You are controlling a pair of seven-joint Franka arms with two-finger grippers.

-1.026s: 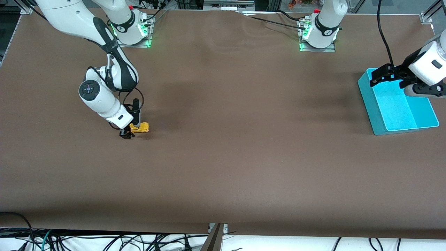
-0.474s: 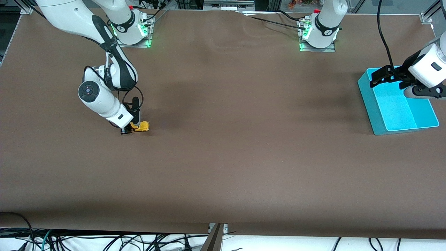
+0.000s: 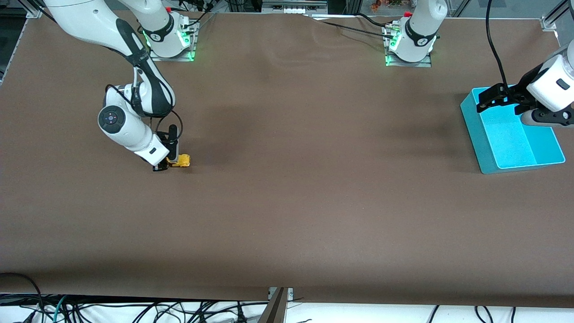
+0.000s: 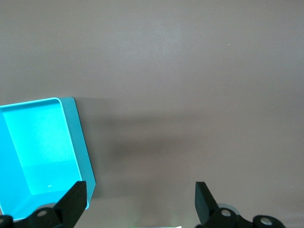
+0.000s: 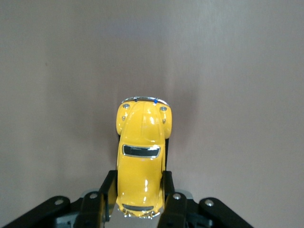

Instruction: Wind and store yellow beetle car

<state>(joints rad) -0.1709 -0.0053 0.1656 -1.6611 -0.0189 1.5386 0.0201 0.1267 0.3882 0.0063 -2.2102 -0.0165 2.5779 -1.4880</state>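
Observation:
The yellow beetle car [image 3: 183, 161] is down at the brown table's surface toward the right arm's end. My right gripper [image 3: 167, 163] is shut on it. In the right wrist view the two black fingers [image 5: 109, 189] press both sides of the car [image 5: 141, 156] at its rear half, and its rounded nose points away from the right gripper [image 5: 137, 189]. My left gripper [image 3: 492, 96] hangs open over the edge of the teal bin [image 3: 486, 148], with nothing between its fingers. In the left wrist view the left gripper [image 4: 140, 202] is above bare table beside the bin [image 4: 78, 142].
The teal bin stands at the left arm's end of the table with nothing visible inside. The brown mat [image 3: 305, 202] spreads between the car and the bin. Cables hang below the table edge nearest the front camera.
The right gripper's fingers closed onto the car's sides. The right hand and the car shifted slightly away from the front camera. The left gripper barely moved.

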